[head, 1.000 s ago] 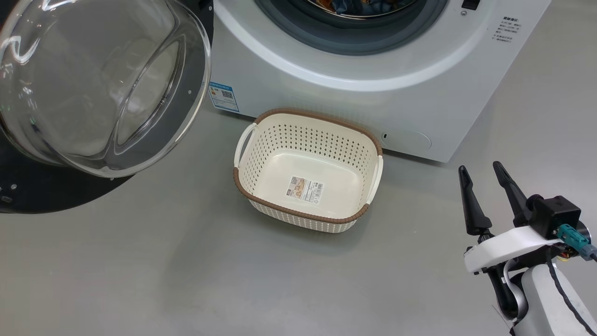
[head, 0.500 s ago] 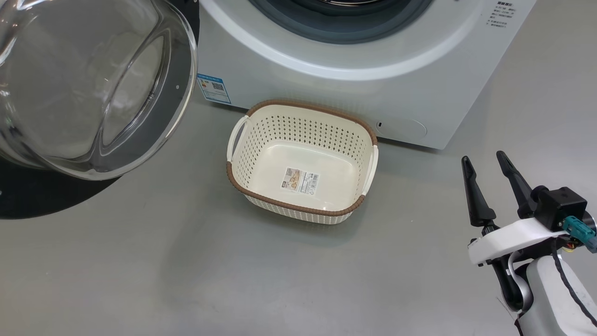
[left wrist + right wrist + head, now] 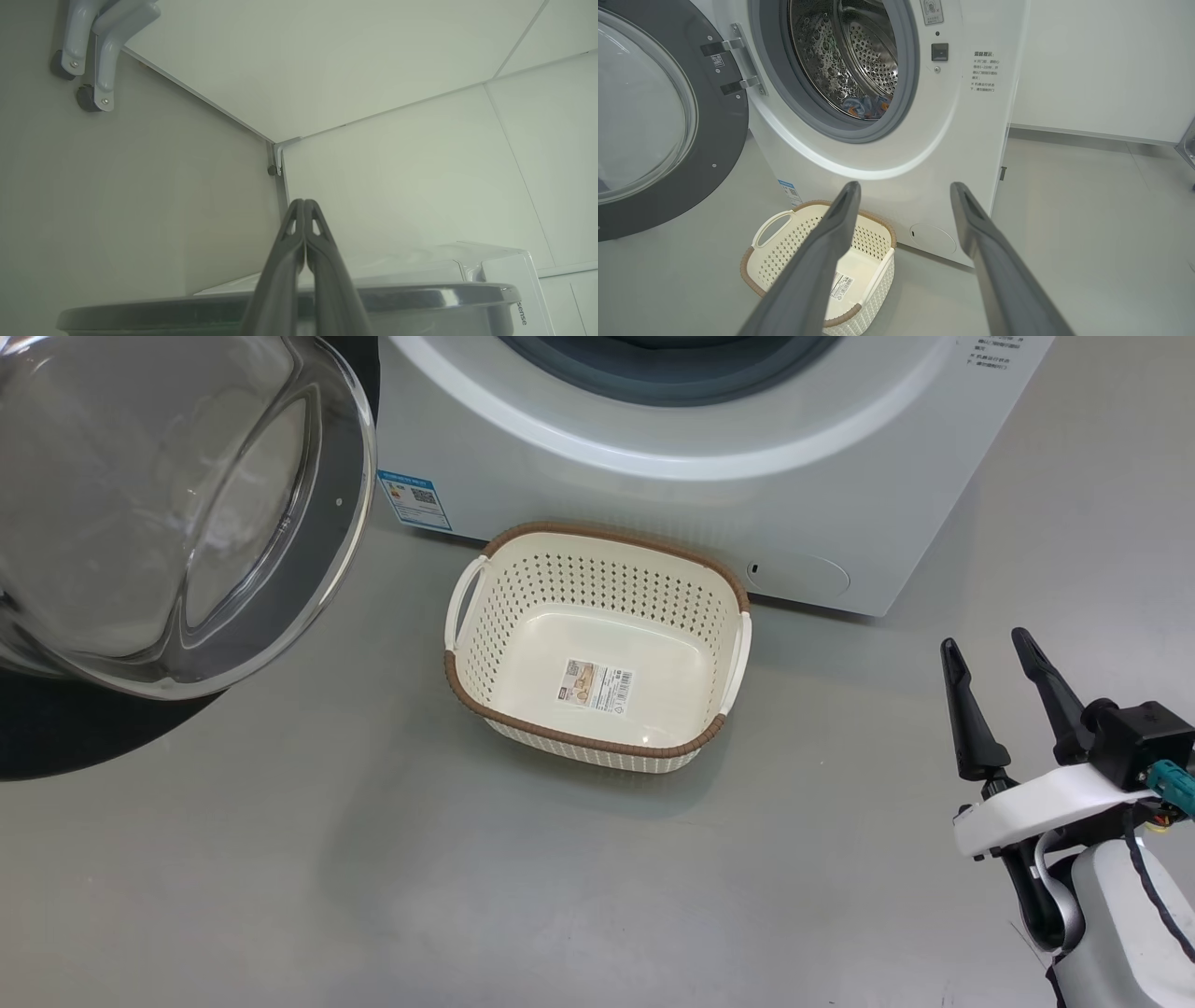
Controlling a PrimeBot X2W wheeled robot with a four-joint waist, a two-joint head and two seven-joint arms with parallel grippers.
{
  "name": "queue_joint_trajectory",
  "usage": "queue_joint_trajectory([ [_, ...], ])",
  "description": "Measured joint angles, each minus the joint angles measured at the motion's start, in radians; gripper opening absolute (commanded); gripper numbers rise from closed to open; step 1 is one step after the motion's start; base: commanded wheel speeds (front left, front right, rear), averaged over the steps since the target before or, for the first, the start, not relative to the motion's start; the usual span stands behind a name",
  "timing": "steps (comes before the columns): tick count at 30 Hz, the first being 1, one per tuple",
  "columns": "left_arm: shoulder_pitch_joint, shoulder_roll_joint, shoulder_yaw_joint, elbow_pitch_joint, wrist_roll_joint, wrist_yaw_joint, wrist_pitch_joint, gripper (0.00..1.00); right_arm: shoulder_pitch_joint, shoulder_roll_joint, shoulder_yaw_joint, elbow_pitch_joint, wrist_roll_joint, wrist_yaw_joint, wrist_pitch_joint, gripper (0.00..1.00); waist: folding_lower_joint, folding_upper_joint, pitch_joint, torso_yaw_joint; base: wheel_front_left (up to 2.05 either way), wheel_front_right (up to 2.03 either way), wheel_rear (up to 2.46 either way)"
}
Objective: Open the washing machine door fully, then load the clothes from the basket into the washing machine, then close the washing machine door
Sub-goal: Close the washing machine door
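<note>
Washing machine door [image 3: 177, 504]: swung wide open at 10 o'clock in the head view, with the clear glass bowl bulging toward the camera and the black rim behind it.
Washing machine [image 3: 672, 513]: white front at 12 o'clock. Its blue sticker [image 3: 414, 499] is low at 11 o'clock and its round flap [image 3: 803, 576] low at 1 o'clock.
Drum [image 3: 850, 51]: open to the right wrist view at 12 o'clock.
Clothes [image 3: 866, 106]: a light-blue and orange bundle lying at the bottom of the drum.
Basket [image 3: 597, 579]: upright on the floor [image 3: 373, 859] at the centre of the head view, just before the machine's front. Only a paper label [image 3: 597, 686] lies on its bottom.
Right claw [image 3: 983, 640]: at 4 o'clock in the head view, well apart from the basket. Its fingers are spread and released, grasping nothing.
Left claw [image 3: 303, 205]: clenched, its fingers pressed together with nothing between them. It points toward a wall corner.
</note>
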Motion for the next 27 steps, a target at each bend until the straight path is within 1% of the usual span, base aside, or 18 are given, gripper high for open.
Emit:
queue_joint_trajectory([
  [3,-0.011,0.001,-0.022,0.01,-0.002,0.0,0.025,0.0,0.0,0.0,-0.004,0.001,0.002,0.0,0.0,1.0,0.0,0.0,-0.003,0.005,0.0,0.0,0.0],
  [6,-0.011,0.004,-0.023,0.03,-0.003,0.01,0.034,0.0,0.0,0.0,-0.001,0.0,0.002,0.0,0.0,1.0,0.0,0.0,-0.004,0.007,0.0,0.0,0.0],
  [12,-0.011,0.004,-0.026,0.044,-0.008,0.01,0.053,0.0,0.0,0.0,0.002,-0.001,0.002,0.0,0.003,1.0,0.0,0.0,-0.002,0.008,0.0,0.0,0.0],
  [18,-0.011,0.005,-0.056,0.055,-0.009,0.009,0.087,0.0,0.0,0.0,0.002,-0.004,0.008,0.0,0.003,1.0,0.0,0.0,0.004,0.008,0.0,0.0,0.0],
  [24,-0.011,0.004,-0.058,0.062,-0.01,0.007,0.099,0.0,0.0,-0.001,0.001,-0.007,0.008,0.0,0.007,1.0,0.0,0.0,0.007,0.01,0.0,0.0,0.0],
  [27,-0.011,0.004,-0.058,0.063,-0.015,0.0,0.109,0.0,-0.001,-0.001,0.001,-0.007,0.009,0.0,0.007,1.0,0.0,0.0,0.007,0.012,0.0,0.0,0.0],
])
